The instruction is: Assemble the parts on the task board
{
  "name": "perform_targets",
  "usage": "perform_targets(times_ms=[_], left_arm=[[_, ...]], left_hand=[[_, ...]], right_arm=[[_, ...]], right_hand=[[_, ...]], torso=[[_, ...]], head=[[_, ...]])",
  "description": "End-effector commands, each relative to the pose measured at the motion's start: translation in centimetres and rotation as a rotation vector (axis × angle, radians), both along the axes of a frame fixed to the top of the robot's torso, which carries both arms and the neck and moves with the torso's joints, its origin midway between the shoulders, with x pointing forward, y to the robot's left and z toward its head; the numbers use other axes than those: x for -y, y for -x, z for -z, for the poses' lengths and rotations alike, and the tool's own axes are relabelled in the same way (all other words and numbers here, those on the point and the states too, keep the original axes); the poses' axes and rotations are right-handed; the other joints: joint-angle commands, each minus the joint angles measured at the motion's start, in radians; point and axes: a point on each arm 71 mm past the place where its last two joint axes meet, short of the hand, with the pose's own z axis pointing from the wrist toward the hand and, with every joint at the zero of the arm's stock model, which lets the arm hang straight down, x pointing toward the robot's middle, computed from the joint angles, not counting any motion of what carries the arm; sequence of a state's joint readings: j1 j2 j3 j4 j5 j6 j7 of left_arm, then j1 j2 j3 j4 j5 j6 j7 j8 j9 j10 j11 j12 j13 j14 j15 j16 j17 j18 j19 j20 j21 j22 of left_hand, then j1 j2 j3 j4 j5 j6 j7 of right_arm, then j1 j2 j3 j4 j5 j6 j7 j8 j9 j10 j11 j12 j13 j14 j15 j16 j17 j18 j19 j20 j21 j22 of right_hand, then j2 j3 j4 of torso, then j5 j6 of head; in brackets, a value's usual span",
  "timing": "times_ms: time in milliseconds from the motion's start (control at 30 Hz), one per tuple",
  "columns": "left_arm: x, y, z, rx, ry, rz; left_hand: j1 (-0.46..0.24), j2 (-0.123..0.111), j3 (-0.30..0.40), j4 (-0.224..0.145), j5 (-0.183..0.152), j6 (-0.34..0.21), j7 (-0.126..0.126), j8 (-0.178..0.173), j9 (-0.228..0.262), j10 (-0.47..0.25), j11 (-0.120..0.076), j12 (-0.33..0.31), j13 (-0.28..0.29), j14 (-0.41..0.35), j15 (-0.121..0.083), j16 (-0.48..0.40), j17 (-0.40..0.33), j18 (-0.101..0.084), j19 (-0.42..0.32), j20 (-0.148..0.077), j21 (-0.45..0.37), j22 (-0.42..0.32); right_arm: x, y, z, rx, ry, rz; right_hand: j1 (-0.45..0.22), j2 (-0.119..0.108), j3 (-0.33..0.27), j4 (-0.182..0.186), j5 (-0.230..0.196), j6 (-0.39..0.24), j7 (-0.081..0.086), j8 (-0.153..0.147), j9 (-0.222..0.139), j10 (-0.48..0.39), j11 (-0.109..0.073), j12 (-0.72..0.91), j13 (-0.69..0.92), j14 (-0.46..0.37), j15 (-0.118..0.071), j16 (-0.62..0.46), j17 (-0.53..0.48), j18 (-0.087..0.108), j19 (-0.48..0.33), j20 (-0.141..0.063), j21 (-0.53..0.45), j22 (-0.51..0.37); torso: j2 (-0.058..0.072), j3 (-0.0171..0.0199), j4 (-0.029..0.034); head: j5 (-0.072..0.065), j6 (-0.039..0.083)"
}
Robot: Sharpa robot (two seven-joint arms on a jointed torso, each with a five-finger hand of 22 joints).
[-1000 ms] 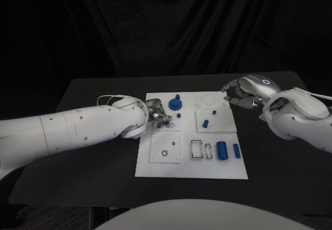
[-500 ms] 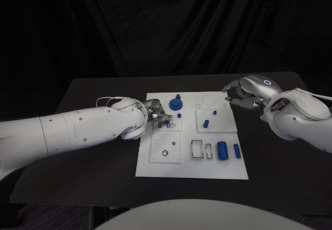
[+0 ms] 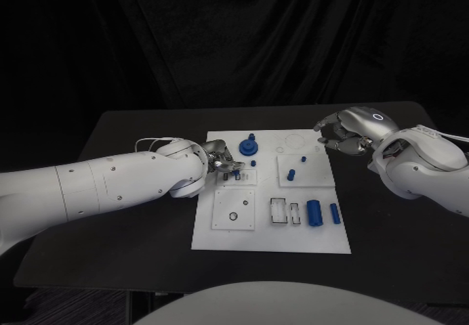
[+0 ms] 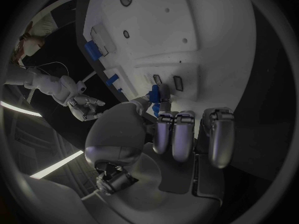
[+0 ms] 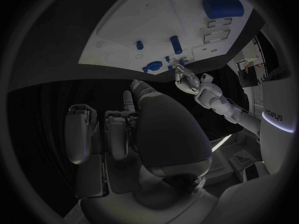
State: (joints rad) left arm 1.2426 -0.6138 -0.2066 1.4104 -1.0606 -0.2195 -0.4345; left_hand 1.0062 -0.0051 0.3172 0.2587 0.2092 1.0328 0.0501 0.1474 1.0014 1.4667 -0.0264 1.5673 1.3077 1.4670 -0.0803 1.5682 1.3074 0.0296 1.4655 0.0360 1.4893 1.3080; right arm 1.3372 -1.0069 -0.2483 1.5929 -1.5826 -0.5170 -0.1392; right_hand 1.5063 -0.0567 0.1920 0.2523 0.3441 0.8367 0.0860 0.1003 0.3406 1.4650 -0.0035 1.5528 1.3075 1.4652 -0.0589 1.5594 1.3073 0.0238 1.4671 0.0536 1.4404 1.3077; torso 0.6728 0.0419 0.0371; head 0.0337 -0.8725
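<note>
We are pinching a small blue part [image 4: 154,93] in our left hand [image 3: 217,160] over the task board's [image 3: 245,230] left side; our right hand [image 3: 344,133], fingers curled on nothing, is hovering off its far right corner.

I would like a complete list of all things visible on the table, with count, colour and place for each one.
Table: one, black, under everything.
Task board: one, white, middle of the table.
Stepped part: one, blue, standing at the board's far end.
Large cylinder: one, blue, near right of the board.
Slim cylinder: one, blue, right of the large cylinder.
Small pegs: several, blue, mid-board; exact count unclear.
Left robot hand: silver, at the board's left edge, a small blue part at its fingertips.
Right robot hand: silver, fingers curled, beyond the board's far right corner.
</note>
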Motion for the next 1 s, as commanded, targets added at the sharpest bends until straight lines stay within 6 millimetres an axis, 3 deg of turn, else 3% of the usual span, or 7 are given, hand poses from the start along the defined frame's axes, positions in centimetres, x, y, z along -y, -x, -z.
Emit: perform_targets(times_ms=[33, 367, 567, 1000], left_arm=[[-0.02, 0.32, 0.63, -0.021, -0.004, 0.008], [-0.21, 0.35, 0.69, -0.020, -0.002, 0.008], [-0.41, 0.35, 0.72, -0.019, -0.002, 0.005], [-0.82, 0.48, 0.72, -0.017, 0.005, 0.006]], left_hand=[[-0.010, -0.001, -0.008, 0.007, -0.004, 0.001, 0.005, -0.006, -0.022, 0.104, 0.008, 0.004, 0.263, 0.104, 0.010, 0.003, 0.263, 0.005, 0.022, 0.005, -0.003, 0.157], [-0.014, -0.003, -0.032, 0.024, -0.010, 0.006, 0.004, -0.009, -0.022, 0.104, 0.008, 0.004, 0.263, 0.104, 0.010, 0.003, 0.263, 0.005, 0.021, 0.006, -0.005, 0.156], [-0.025, -0.001, -0.063, 0.031, -0.030, 0.015, 0.003, -0.011, -0.021, 0.104, 0.006, 0.004, 0.263, 0.104, 0.009, 0.003, 0.263, 0.006, 0.019, 0.006, -0.007, 0.156], [-0.032, 0.005, -0.076, 0.031, -0.028, 0.018, 0.002, -0.011, -0.019, 0.104, 0.006, 0.004, 0.263, 0.104, 0.009, 0.003, 0.263, 0.008, 0.016, 0.005, -0.012, 0.151]], right_arm=[[0.11, 0.03, 0.13, -0.005, 0.003, 0.015], [0.16, 0.03, 0.14, -0.006, 0.003, 0.018], [0.17, 0.03, 0.17, -0.007, 0.004, 0.020], [0.22, 0.06, 0.24, -0.009, 0.004, 0.023]], right_hand=[[0.001, -0.006, 0.004, 0.000, 0.006, 0.007, 0.001, -0.003, -0.001, 0.080, -0.002, -0.006, 0.242, 0.100, -0.005, -0.006, 0.251, 0.011, 0.029, -0.005, -0.006, 0.216], [0.001, -0.006, 0.004, 0.000, 0.006, 0.007, 0.001, -0.003, -0.001, 0.080, -0.002, -0.006, 0.242, 0.100, -0.005, -0.006, 0.251, 0.011, 0.029, -0.005, -0.006, 0.216], [0.000, -0.008, 0.004, 0.002, 0.007, 0.007, 0.001, -0.004, -0.002, 0.079, -0.002, -0.007, 0.241, 0.100, -0.005, -0.006, 0.251, 0.011, 0.028, -0.005, -0.008, 0.216], [0.000, -0.008, 0.005, 0.002, 0.008, 0.008, 0.001, -0.004, -0.002, 0.079, -0.002, -0.007, 0.240, 0.100, -0.005, -0.006, 0.250, 0.011, 0.028, -0.005, -0.008, 0.216]], torso=[[0.001, -0.0005, 0.0007], [0.000, 0.0002, -0.0008], [0.000, 0.0006, -0.0006], [0.001, 0.0000, 0.0001]], head=[[0.000, 0.000], [0.001, 0.000], [0.002, 0.000], [0.003, 0.000]])
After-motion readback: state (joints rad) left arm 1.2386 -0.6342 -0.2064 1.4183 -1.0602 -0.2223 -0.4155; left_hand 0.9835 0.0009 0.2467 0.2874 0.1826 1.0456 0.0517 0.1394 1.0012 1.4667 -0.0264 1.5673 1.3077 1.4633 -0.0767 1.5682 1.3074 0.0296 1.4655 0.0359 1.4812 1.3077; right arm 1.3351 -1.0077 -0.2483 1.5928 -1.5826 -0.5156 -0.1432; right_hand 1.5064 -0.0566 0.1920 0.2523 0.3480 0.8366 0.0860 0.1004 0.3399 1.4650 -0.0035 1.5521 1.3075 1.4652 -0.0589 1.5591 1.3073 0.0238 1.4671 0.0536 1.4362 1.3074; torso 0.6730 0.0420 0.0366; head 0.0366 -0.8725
